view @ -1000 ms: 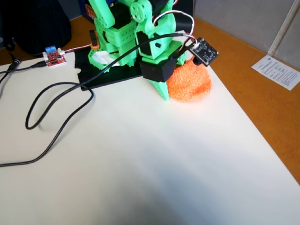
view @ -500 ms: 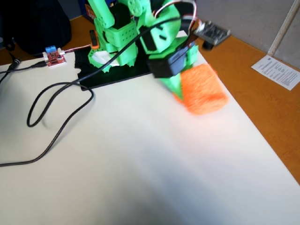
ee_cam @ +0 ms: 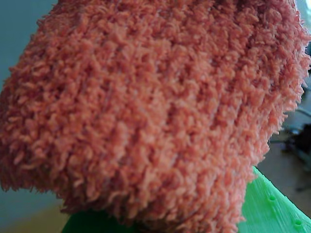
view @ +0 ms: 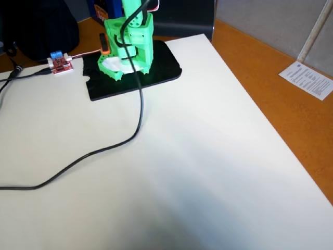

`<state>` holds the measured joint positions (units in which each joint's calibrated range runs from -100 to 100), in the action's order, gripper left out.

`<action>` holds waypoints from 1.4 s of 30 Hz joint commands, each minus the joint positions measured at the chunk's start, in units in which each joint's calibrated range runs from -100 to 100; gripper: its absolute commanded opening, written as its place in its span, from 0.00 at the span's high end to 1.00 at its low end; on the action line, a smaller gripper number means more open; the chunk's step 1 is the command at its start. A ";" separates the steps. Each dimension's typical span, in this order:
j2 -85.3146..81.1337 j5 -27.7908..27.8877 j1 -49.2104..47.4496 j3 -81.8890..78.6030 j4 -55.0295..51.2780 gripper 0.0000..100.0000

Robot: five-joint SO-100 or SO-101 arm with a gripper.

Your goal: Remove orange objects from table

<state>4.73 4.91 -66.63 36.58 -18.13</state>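
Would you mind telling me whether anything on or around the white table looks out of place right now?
Nothing looks spilled or damaged. The one untidy thing is a black cable trailing loosely across the white table from the green arm's base. The orange knitted lump fills the wrist view and is absent from the table.

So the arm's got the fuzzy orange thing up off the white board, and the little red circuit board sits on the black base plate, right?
Not quite. In the fixed view the red circuit board lies on the white board, left of the black base plate. The wrist view is filled by the orange thing, and the board shows none.
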 commanded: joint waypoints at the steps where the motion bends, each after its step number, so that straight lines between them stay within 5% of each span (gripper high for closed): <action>1: -1.00 1.81 -1.06 17.97 -15.96 1.00; 6: -0.91 4.25 -0.62 5.18 -34.44 0.89; 12: -5.03 3.81 -1.29 -11.00 -23.74 0.48; 22: -7.38 4.00 0.86 -14.39 -21.63 0.48; 29: -19.88 0.59 8.84 -41.43 -19.12 0.48; 33: -34.57 -1.22 20.60 -69.43 -19.28 0.48; 42: -72.17 -3.17 62.82 -116.43 -27.06 0.48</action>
<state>-52.95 2.81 -18.57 -65.06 -43.77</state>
